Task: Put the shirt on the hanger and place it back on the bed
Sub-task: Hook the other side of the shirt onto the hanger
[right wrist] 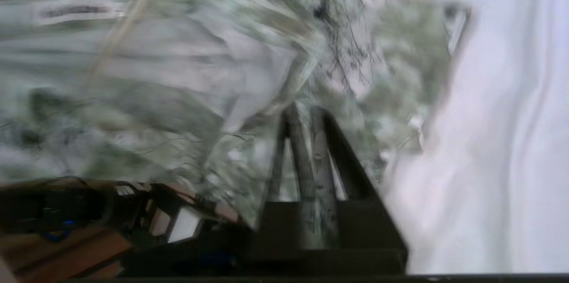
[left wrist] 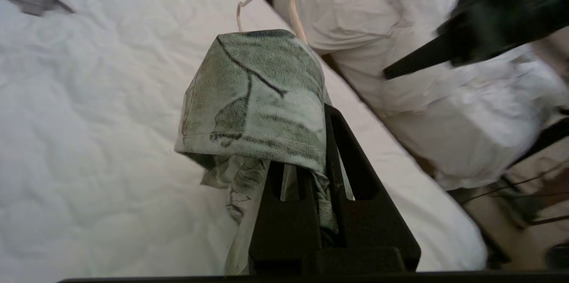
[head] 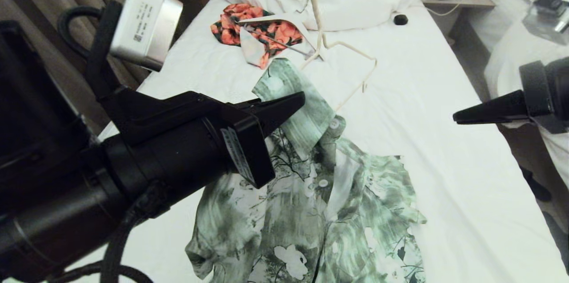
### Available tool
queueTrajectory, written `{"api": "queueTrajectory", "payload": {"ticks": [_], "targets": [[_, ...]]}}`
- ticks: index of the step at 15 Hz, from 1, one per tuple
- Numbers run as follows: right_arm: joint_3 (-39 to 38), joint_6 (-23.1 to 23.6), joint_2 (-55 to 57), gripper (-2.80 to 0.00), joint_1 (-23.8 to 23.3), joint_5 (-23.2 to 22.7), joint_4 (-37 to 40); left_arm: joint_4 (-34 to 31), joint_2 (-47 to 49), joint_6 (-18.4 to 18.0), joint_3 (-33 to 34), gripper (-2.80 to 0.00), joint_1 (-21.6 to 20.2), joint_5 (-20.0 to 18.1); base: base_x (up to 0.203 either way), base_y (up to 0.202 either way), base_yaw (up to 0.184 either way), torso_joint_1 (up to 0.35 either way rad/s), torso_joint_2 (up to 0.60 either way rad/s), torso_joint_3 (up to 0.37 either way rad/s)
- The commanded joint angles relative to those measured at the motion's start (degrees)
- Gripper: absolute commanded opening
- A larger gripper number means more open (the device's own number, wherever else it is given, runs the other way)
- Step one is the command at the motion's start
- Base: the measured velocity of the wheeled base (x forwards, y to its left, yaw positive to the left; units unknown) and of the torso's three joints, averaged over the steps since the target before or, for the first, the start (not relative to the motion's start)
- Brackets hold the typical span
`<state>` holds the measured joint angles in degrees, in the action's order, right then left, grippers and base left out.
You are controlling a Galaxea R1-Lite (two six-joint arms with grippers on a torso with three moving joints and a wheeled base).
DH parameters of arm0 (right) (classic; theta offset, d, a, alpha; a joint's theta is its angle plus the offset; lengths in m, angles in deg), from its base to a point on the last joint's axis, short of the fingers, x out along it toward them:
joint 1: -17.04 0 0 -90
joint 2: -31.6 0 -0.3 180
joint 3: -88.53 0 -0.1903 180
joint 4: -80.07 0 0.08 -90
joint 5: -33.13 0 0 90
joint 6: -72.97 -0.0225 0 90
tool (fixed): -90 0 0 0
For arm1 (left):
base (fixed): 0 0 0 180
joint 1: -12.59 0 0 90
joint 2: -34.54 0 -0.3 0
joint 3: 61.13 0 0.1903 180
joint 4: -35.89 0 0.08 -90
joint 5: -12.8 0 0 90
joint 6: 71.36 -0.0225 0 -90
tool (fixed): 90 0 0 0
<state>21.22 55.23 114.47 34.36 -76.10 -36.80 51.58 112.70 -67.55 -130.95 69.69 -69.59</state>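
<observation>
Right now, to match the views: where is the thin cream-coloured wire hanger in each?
Head view: thin cream wire hanger upper centre, just beyond the collar of the green-and-white floral shirt.
Left wrist view: hanger behind the lifted shirt fold.
Right wrist view: blurred; a faint cream line across the shirt, probably it.
Shared landmark: the shirt.

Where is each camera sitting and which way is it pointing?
Head: above, looking down along the bed at the shirt; left claw and right claw show.
Left wrist: behind the left claw, facing the shirt fold it grips.
Right wrist: behind the right claw, facing the shirt.
All three share the shirt.
</observation>
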Motion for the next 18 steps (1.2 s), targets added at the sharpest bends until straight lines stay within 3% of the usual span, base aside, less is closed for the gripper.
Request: {"api": "queueTrajectory", "payload": {"ticks": [1, 5, 7, 8, 13, 18], "targets": [[0.3, -1.5, 3.4, -2.80, 1.6, 0.2, 0.5, 0.2, -1.4, 2.6, -0.1, -2.80, 0.0, -2.4, 0.000, 0.000, 0.000, 0.000, 0.00, 0.000], [-2.8, -6.6, 7.8, -2.80, 7.9, 1.6, -3.2, 0.2, -2.5, 5.2, 0.0, -2.80, -0.1, -4.8, 0.000, 0.000, 0.000, 0.000, 0.00, 0.000], [-5.9, -6.9, 9.8, -2.80, 10.8, 3.2, -7.2, 0.2, -2.8, 7.0, 0.0, -2.80, -0.1, -5.7, 0.000, 0.000, 0.000, 0.000, 0.00, 0.000], [-7.5, -6.9, 10.5, 0.00, 12.5, 4.6, -8.6, 0.2, -3.1, 7.5, 0.0, -2.80, -0.2, -7.0, 0.000, 0.000, 0.000, 0.000, 0.00, 0.000], [-9.6, -6.3, 11.5, 0.00, 13.4, 5.5, -11.3, 0.1, -3.7, 7.6, 0.0, -2.80, -0.2, -7.3, 0.000, 0.000, 0.000, 0.000, 0.00, 0.000], [-21.7, -1.8, 13.1, 0.00, 13.8, 4.1, -34.3, 0.1, -4.6, 7.6, 0.0, -2.80, -0.9, -7.4, 0.000, 0.000, 0.000, 0.000, 0.00, 0.000]]}}
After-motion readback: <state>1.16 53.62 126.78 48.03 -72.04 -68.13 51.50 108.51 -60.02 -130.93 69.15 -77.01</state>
